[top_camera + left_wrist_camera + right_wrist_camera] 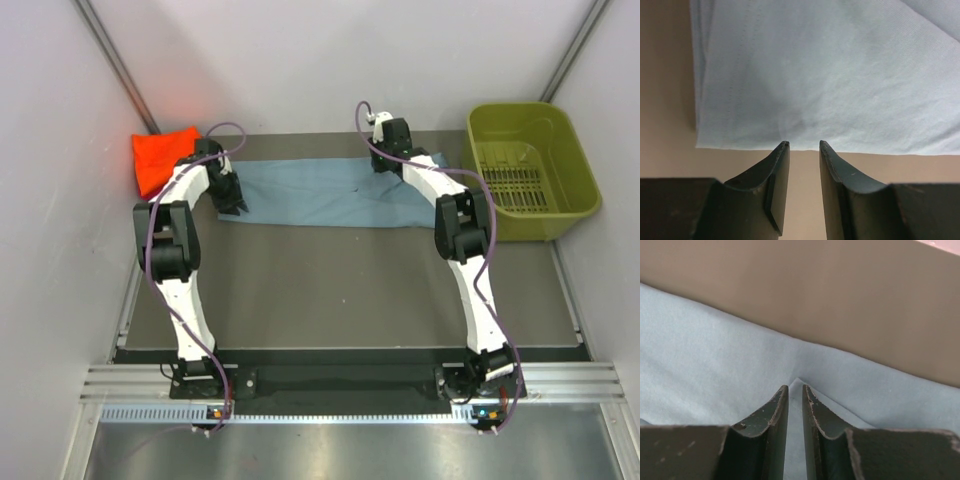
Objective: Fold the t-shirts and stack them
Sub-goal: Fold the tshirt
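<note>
the grey-blue t-shirt [320, 195] lies spread flat in a long strip across the far part of the table [340, 290], running from just beside the orange t-shirt [160, 158] on the left almost to the olive-green basket [590, 195] on the right. its near edge is straight and lies flat on the table. its right end passes under the right arm and stops just short of the basket wall.

the orange t-shirt sits folded in the far left corner, close against the side wall and apart from the blue cloth.

the left hand [235, 205] is low over the shirt's near left corner. in the left wrist view the left hand [804, 145] has its fingers apart with bare table showing between them, the tips right at the shirt's [830, 75] hem and nothing held. the shirt's left edge shows a doubled fold beside bare table.

the right hand [385, 155] is down on the far edge near the shirt's right end. in the right wrist view the right hand [795, 387] has its fingers nearly together, over a small fold of the shirt [700, 375], with creases spreading from the tips. bare table runs just beyond that far edge.

the whole near half of the table, between the shirt and the arm bases, is open surface.
</note>
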Tool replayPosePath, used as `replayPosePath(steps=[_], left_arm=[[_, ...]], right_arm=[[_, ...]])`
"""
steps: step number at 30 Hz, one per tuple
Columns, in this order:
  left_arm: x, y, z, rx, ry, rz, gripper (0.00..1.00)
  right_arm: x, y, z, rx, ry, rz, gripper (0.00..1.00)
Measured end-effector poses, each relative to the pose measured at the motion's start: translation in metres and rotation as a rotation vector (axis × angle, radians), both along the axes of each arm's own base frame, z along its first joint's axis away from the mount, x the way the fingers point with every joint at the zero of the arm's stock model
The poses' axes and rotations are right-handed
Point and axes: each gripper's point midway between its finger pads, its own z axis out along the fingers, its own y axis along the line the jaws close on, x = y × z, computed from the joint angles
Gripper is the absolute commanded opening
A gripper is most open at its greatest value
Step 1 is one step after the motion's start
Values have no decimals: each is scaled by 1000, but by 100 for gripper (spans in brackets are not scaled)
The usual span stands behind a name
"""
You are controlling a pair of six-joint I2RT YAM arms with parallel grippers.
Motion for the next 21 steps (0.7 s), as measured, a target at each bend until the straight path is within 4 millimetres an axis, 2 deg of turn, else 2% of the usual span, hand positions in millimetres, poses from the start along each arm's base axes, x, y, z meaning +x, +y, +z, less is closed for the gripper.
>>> replayPosePath(steps=[5, 7, 11, 16, 21], left_arm=[[0, -4, 1, -5, -1, -6, 36], [0, -5, 1, -6, -1, -7, 36], [0, -4, 1, -5, 0, -6, 36], [-2, -3, 1, -9, 6, -3, 36], [-1, 1, 3, -20, 2, 8, 36]], right_arm=[[-2, 1, -4, -3, 10, 11, 19], [-3, 1, -5, -4, 16, 11, 24], [-5, 0, -7, 2, 30, 9, 25], [-8, -3, -12, 19, 55, 9, 20], [-14, -1, -16, 36, 93, 4, 7]])
